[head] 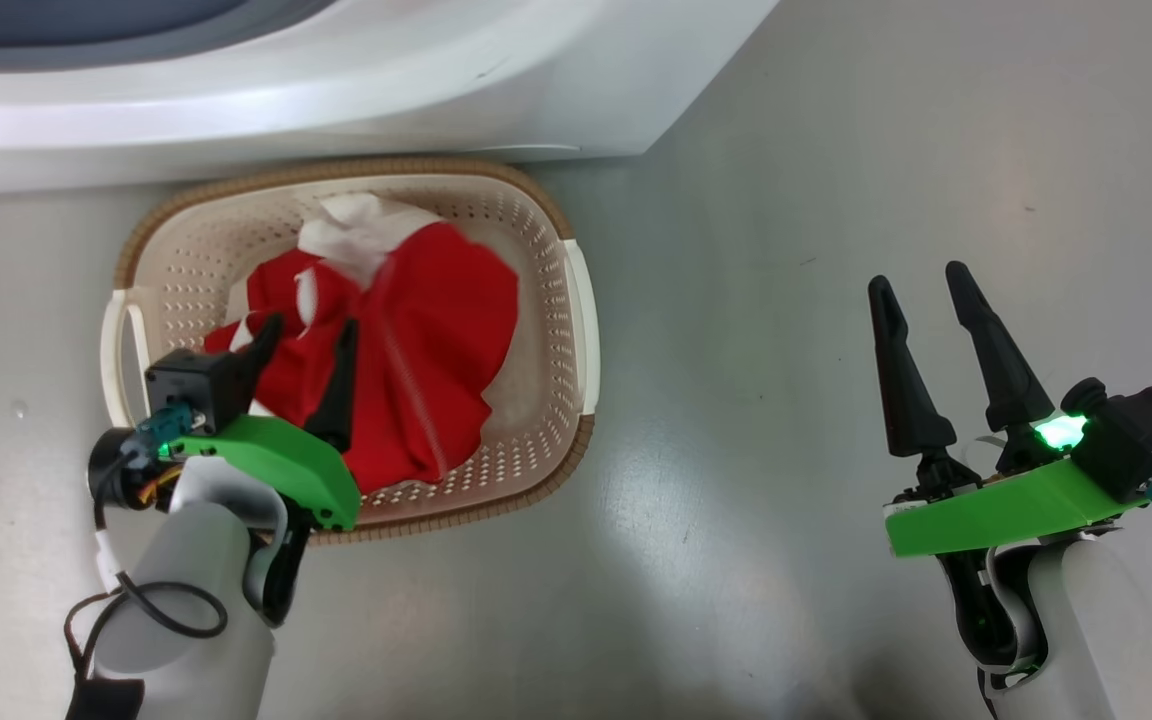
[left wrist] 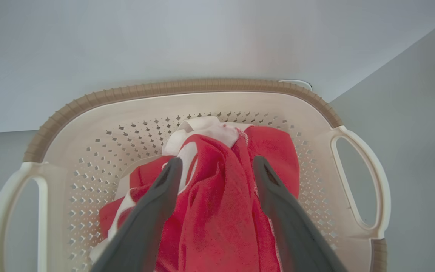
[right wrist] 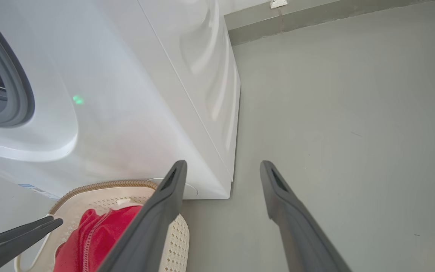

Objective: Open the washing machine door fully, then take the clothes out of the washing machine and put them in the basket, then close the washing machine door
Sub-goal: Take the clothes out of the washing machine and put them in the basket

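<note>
One basket sits on the floor against one washer and holds one red-and-white heap of clothes, perhaps several garments. Of two end effectors, the left end effector stands wide, straddling the heap. The right end effector stands wide and empty over the floor.

**Bare grey floor, skirting at the far wall**

A smooth, matte grey floor carries soft sheen patches and a few tiny dark flecks. In the right wrist view, a darker grey skirting strip runs along its far edge under a pale wall, with a small white fitting on it.
</note>
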